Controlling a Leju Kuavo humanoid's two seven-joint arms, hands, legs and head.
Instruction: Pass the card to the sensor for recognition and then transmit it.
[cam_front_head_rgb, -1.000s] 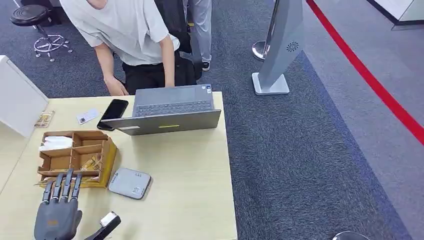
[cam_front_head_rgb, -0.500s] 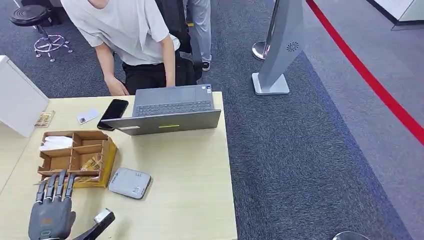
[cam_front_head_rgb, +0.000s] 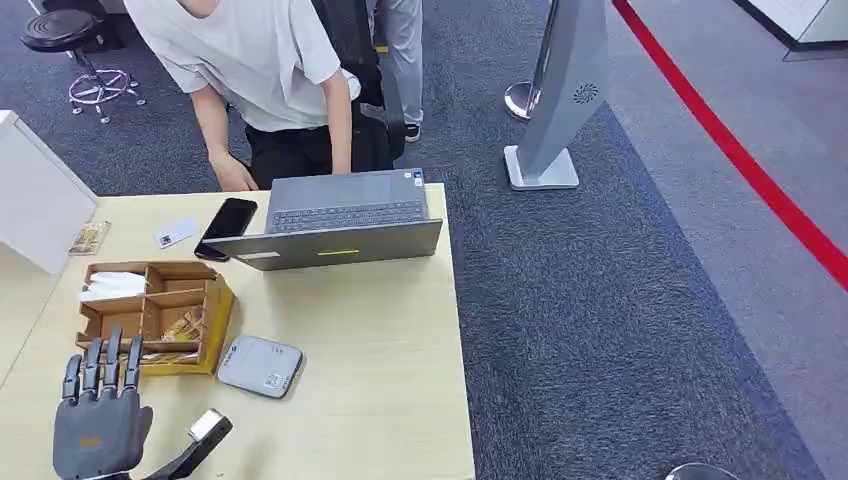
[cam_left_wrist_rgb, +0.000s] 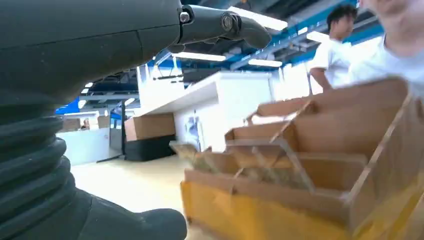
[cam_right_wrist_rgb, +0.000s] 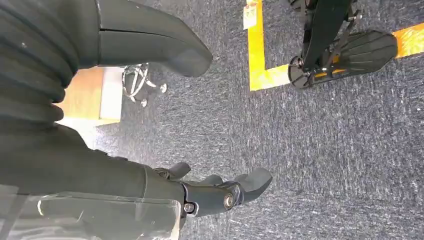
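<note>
My left hand (cam_front_head_rgb: 100, 425) hovers low over the near left of the wooden table (cam_front_head_rgb: 380, 330), fingers straight and spread, thumb out to the side, holding nothing. Its fingertips reach the near wall of a cardboard organiser box (cam_front_head_rgb: 155, 315), seen close up in the left wrist view as the box (cam_left_wrist_rgb: 310, 165). White cards (cam_front_head_rgb: 112, 285) lie in the box's far left compartment. The grey square sensor (cam_front_head_rgb: 260, 366) lies flat just right of the box. Another white card (cam_front_head_rgb: 175, 233) lies beside a black phone (cam_front_head_rgb: 227, 225). My right hand (cam_right_wrist_rgb: 215, 192) hangs over grey carpet, open and holding nothing.
An open grey laptop (cam_front_head_rgb: 335, 225) stands at the table's far edge with a person in a white shirt (cam_front_head_rgb: 250, 70) bent over behind it. A white box (cam_front_head_rgb: 35, 195) stands at the far left. A grey stand (cam_front_head_rgb: 560, 100) rises from the carpet to the right.
My left hand has slid a little to the left along the near side of the organiser box, still spread. Nothing on the table has moved.
</note>
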